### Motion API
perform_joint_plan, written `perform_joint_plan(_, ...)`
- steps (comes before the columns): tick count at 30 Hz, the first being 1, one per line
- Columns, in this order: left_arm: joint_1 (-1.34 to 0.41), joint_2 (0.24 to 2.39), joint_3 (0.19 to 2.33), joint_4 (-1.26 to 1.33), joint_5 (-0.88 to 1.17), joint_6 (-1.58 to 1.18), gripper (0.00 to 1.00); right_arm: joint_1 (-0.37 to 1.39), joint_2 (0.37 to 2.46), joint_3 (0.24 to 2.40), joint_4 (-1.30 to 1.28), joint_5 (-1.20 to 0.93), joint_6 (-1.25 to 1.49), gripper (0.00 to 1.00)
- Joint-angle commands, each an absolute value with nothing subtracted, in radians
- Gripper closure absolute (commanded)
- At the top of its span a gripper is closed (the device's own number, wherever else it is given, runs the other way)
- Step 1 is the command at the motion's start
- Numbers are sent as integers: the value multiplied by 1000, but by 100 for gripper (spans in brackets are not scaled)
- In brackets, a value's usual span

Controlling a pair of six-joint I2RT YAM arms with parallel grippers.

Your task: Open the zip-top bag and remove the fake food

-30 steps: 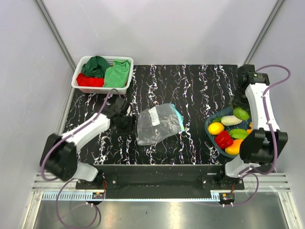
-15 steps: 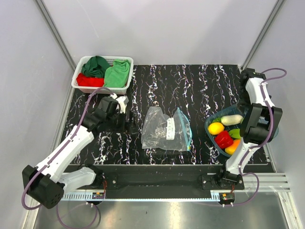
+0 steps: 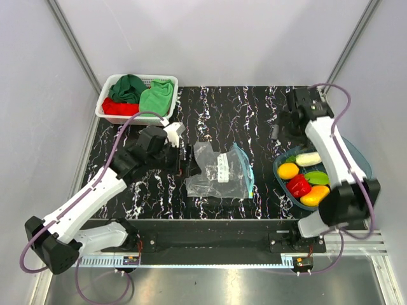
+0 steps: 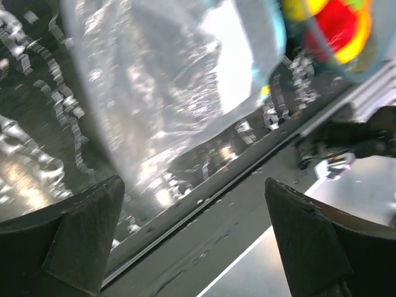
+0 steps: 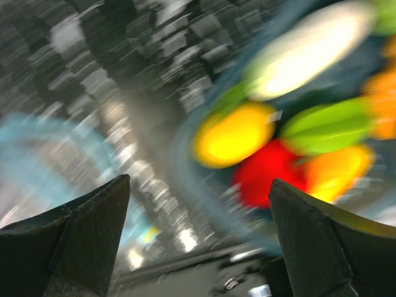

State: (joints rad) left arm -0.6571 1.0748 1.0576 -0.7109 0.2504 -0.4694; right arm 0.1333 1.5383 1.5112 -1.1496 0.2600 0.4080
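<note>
The zip-top bag [image 3: 218, 171] lies flat and crinkled in the middle of the black marbled table, its light blue zip strip [image 3: 245, 166] along the right edge. No fake food shows inside it. My left gripper [image 3: 183, 161] stands open just left of the bag, holding nothing; in its wrist view the bag [image 4: 167, 74] fills the upper part, beyond the open gripper [image 4: 195, 247]. The fake food [image 3: 299, 185] sits in a teal tub [image 3: 276, 173] at the right: yellow, red, green, orange and white pieces. My right gripper [image 3: 275, 132] hovers open behind the tub, empty, with the food [image 5: 234, 135] blurred beyond its fingers [image 5: 80, 235].
A white basket [image 3: 111, 115] with red and green folded cloths stands at the back left corner. The table's metal front rail [image 4: 204, 204] runs below the left fingers. Grey walls close in on both sides.
The left gripper opened wider and rose beside the bag. The right arm unfolded from over the tub, swung back and left, and opened.
</note>
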Motion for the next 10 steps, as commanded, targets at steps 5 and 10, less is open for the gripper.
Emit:
perform_joint_plan(5, -716, 910, 916, -339, 180, -669, 1, 221, 1067, 1183, -835, -305, 632, 0)
perform_joint_plan(10, -718, 674, 786, -81, 175, -793, 1, 221, 740, 1010, -582, -507, 742, 0)
